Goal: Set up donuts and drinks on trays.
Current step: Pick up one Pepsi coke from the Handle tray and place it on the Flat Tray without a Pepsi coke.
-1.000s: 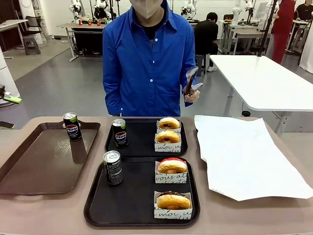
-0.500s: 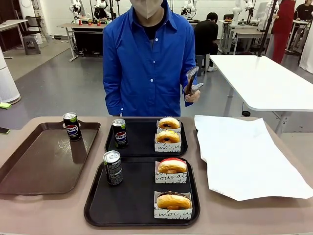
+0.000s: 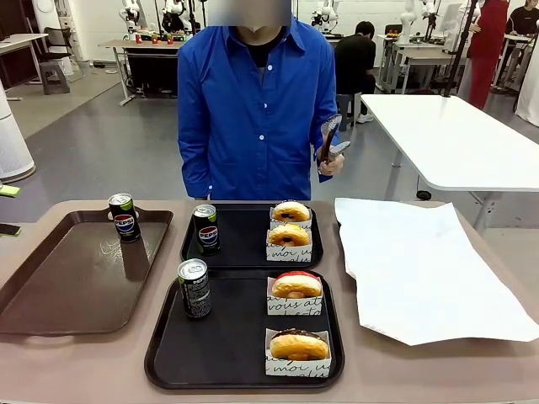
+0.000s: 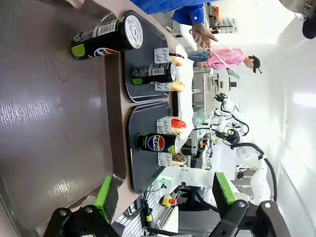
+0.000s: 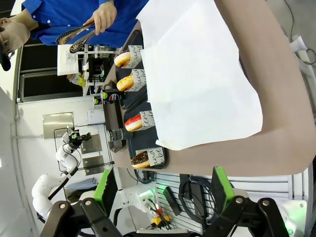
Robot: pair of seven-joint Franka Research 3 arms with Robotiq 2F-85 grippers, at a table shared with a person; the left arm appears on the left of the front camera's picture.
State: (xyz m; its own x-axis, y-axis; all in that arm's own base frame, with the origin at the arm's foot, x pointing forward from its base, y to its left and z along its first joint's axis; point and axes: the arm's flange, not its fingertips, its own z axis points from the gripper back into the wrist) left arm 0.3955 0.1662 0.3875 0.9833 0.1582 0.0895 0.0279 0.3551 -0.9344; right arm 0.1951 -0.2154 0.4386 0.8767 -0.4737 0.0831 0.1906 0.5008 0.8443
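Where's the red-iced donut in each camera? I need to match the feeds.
Front view: red-iced donut, far right part of the near black tray.
Left wrist view, right of centre, beside its white box.
Right wrist view, left of centre.
Shared landmark: the white paper sheet beside the trays.

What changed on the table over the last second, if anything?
Nothing on the table visibly moved. The three cans, one on the brown tray and one on each black tray, and the four boxed donuts sit as before. The person's hand holds the tongs in the same place.
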